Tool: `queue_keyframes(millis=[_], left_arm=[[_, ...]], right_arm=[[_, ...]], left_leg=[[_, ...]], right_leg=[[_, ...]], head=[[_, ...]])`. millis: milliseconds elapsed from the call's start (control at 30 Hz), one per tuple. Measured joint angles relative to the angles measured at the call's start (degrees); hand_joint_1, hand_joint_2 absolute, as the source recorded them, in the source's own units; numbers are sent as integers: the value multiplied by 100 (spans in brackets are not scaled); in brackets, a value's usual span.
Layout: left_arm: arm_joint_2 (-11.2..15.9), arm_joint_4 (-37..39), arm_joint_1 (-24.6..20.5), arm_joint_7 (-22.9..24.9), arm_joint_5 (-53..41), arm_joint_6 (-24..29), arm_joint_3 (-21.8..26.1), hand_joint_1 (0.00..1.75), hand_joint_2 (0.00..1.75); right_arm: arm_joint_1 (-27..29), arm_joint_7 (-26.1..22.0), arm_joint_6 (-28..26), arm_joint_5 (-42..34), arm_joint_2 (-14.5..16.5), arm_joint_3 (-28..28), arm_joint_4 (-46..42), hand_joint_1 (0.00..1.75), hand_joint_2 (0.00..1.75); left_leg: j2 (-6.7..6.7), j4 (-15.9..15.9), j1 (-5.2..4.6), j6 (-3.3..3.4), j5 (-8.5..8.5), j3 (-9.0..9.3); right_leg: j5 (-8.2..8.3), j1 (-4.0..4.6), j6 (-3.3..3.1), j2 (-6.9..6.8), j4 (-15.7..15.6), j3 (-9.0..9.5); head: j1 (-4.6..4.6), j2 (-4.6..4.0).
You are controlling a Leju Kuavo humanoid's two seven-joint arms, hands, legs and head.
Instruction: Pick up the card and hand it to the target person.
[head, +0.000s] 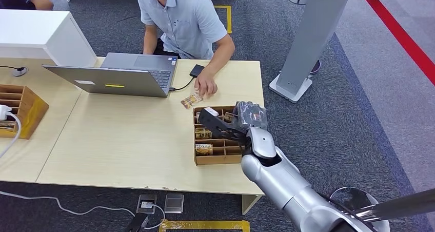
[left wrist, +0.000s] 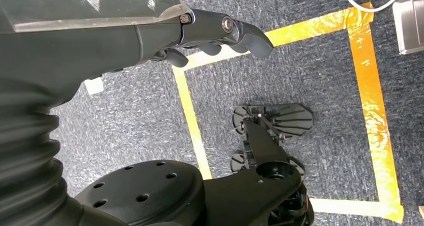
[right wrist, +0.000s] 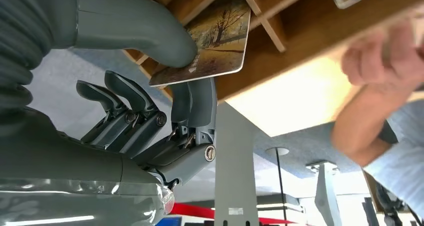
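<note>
Over the wooden card box (head: 219, 158) on the table hovers my right hand (head: 225, 125). Close up, its thumb (right wrist: 145, 31) and one finger pinch a card (right wrist: 215, 38) printed with a brownish tree picture; the card's far end still lies among the box's dividers (right wrist: 265, 21). More cards (head: 203, 149) stand in the box's slots. The person (head: 179, 16) sits across the table, with a hand (head: 206, 85) holding another card (head: 191, 100) just above the tabletop. My left hand (left wrist: 210, 33) hangs over the floor, fingers loosely extended, holding nothing.
An open laptop (head: 118, 75) stands at the table's far side, with a dark adapter (head: 197, 70) plugged into it. A second wooden box (head: 20, 109) sits at the left edge. A grey kiosk stand (head: 308, 42) rises to the right of the table (head: 128, 139).
</note>
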Motion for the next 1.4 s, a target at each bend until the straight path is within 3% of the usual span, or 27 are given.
queue_keyframes(millis=[433, 633, 900, 1267, 1400], left_arm=[[0, 1, 11, -32, 70, 56, 0, 0, 175], [0, 0, 6, -87, 17, 27, -1, 0, 175], [-19, 0, -55, 58, -204, -57, -10, 0, 175], [-45, 0, -195, 280, -355, -175, -96, 0, 175], [-46, 0, -190, 281, -337, -176, -97, 0, 175]], right_arm=[[315, 32, -332, -125, -630, -415, -2237, 175, 175], [168, -214, -342, -417, -731, -497, -2602, 175, 175], [-706, -914, -432, -1011, -336, -471, -1214, 175, 175], [-1250, -939, -335, -969, 262, -377, 830, 175, 175], [-1274, -985, -334, -948, 426, -334, 1256, 0, 175]], left_leg=[[1, 0, 0, 0, 0, 0], [0, 0, 0, 0, 0, -2], [-2, 0, 0, 0, 2, -3], [-5, 0, 0, 0, 2, -4], [-4, 0, 0, 0, 2, -4]], right_leg=[[0, 0, 0, 1, -1, 0], [0, 0, 0, 2, 0, 1], [1, 0, -1, -1, 2, 2], [1, 0, -1, -4, 2, 2], [1, 0, -1, -3, 2, 1]], head=[[-3, 0], [-2, 1], [-2, 1], [1, 1], [1, 0]])
